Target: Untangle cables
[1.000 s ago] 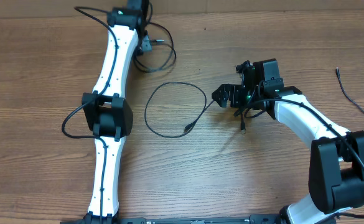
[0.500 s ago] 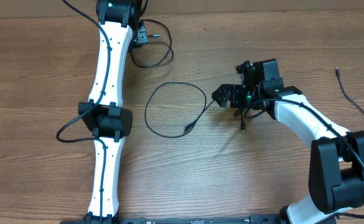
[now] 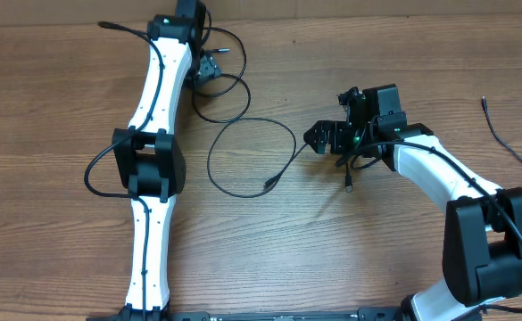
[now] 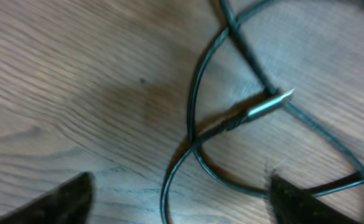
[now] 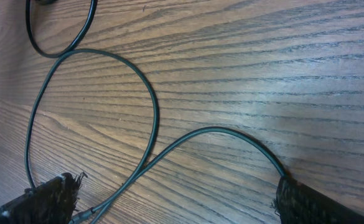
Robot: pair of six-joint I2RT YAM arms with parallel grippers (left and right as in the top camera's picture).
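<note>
Wood-grain table [image 3: 46, 250], black cables [image 3: 252, 119] looped at centre, left gripper [image 4: 182, 190] spread wide over plug [image 4: 272, 104] upper left, right gripper [image 5: 178, 198] likewise gaped, gripped nothing.

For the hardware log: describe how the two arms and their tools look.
The left arm and right arm have white links, bulky black joint housings and black wires running along them. A small green light glows near each wrist. The left tool and right tool are black, with fuzzy-edged fingertips.
</note>
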